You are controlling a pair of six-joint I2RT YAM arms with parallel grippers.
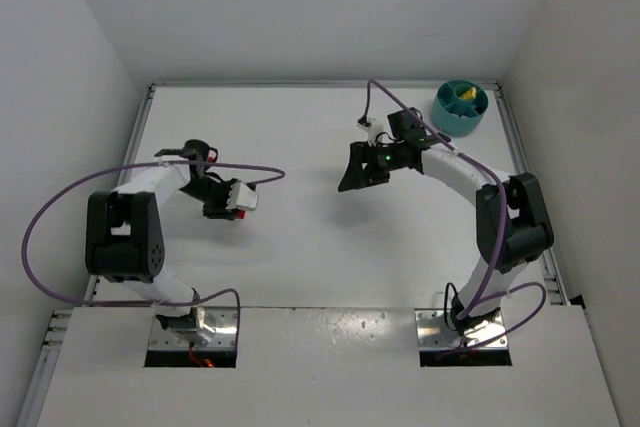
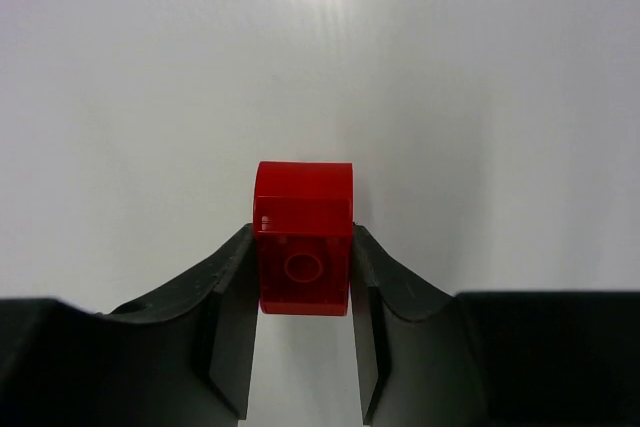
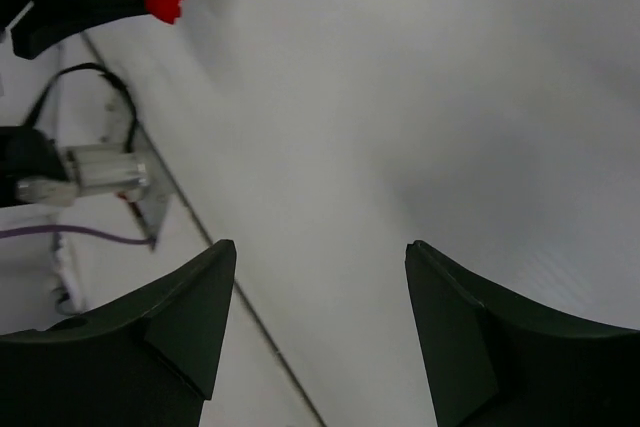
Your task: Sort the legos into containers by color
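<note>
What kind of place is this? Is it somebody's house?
Probably a robot test booth: a white table walled by white panels, two robot arms bolted at its near edge, plus a teal tub and a red lego.

From above, the red brick point(image 1: 240, 215) was only a speck at the tip of the left gripper point(image 1: 245, 205), and the yellow bits point(image 1: 465, 94) in the tub point(image 1: 455, 123), off behind the right gripper point(image 1: 350, 182), were too small to count. In both wrist views the bottom edge cut off the fingers point(image 2: 225, 317), and the right wrist view cropped the left gripper at its top corner.
</note>
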